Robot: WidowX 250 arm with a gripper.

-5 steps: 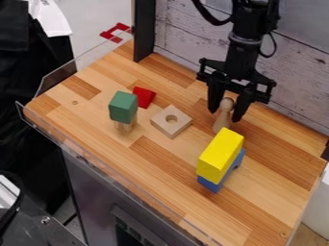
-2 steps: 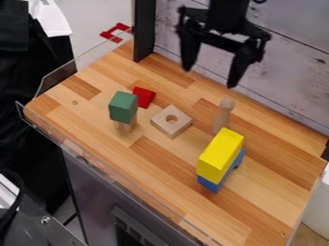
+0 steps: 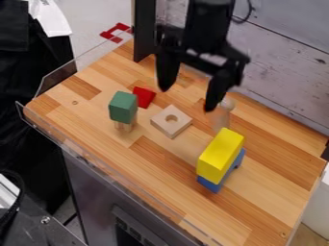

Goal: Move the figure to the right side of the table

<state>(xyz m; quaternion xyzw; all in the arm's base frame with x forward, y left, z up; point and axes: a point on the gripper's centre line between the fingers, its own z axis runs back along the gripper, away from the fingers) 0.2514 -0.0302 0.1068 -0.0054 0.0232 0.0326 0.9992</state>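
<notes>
The black gripper [image 3: 186, 98] hangs open over the back middle of the table, its fingers wide apart with nothing between them. Its right finger is close to the head of the pale wooden figure [image 3: 222, 117] in the view and partly overlaps it. The figure stands upright behind the yellow block, right of the gripper's middle. The wooden table [image 3: 160, 172] carries the figure at its back right part.
A yellow block [image 3: 220, 153] rests on a blue one [image 3: 210, 184] in front of the figure. A square wooden piece with a hole [image 3: 181, 126], a red block [image 3: 144, 96] and a green block [image 3: 122, 107] on a wooden base stand left. A wall bounds the back.
The gripper was around the figure, then rose off it with its fingers spread wide. Since then it has come lower and to the left. The figure has stayed in place.
</notes>
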